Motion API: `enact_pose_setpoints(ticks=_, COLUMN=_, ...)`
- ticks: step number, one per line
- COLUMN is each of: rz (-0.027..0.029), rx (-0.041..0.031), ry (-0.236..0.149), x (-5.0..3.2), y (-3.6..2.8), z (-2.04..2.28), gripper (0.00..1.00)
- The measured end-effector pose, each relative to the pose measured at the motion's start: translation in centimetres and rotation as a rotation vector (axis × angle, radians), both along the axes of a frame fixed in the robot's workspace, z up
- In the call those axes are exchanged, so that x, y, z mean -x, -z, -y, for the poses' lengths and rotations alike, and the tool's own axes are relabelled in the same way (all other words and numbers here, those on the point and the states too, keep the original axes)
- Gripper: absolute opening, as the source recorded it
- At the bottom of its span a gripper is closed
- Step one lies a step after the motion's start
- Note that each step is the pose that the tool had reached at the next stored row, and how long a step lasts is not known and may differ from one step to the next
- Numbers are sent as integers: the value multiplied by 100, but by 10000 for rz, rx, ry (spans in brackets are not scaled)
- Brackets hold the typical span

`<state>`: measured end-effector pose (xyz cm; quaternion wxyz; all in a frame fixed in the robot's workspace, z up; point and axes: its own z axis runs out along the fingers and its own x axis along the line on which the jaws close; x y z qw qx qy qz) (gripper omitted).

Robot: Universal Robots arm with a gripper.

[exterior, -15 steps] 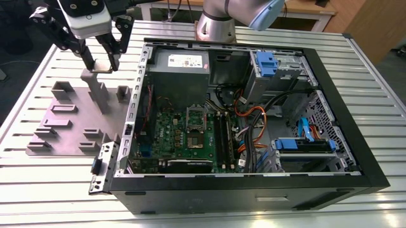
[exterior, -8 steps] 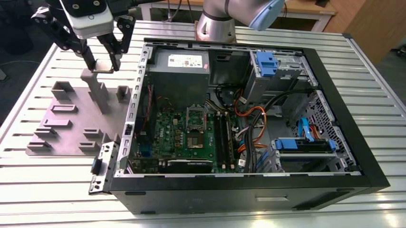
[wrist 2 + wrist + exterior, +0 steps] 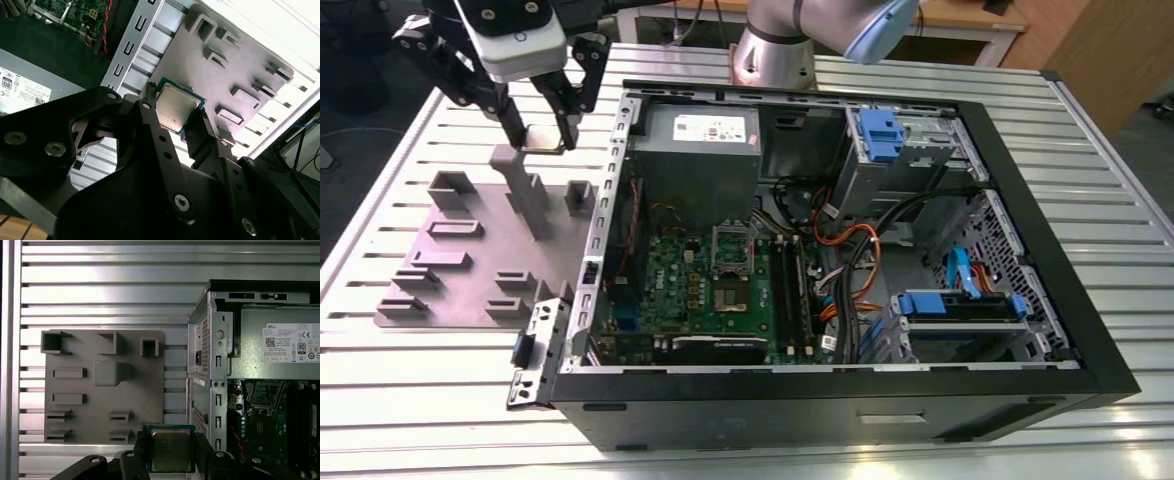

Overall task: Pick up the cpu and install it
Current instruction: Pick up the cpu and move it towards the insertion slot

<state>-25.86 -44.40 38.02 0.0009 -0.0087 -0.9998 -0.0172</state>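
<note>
We find the gripper (image 3: pixel 543 138) closed on the cpu (image 3: pixel 175 107) by its edges above the tray (image 3: pixel 100 385); so slight a hold could let it tilt or slip and harm the socket (image 3: pixel 736 290).

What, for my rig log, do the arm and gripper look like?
The arm is silvery-grey metal with a pale blue joint cap. The gripper has a white body and black linked fingers dotted with silver screws.

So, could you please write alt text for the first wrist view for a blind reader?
The gripper holds the cpu by its edges. Beyond it, a grey fixture plate lies on the slatted metal table beside the open computer case.
</note>
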Motion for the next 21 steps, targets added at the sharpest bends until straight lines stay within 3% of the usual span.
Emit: enact_pose_setpoints(ticks=21, rz=0, rx=0, ry=1, x=-107, y=0, z=0, gripper=47)
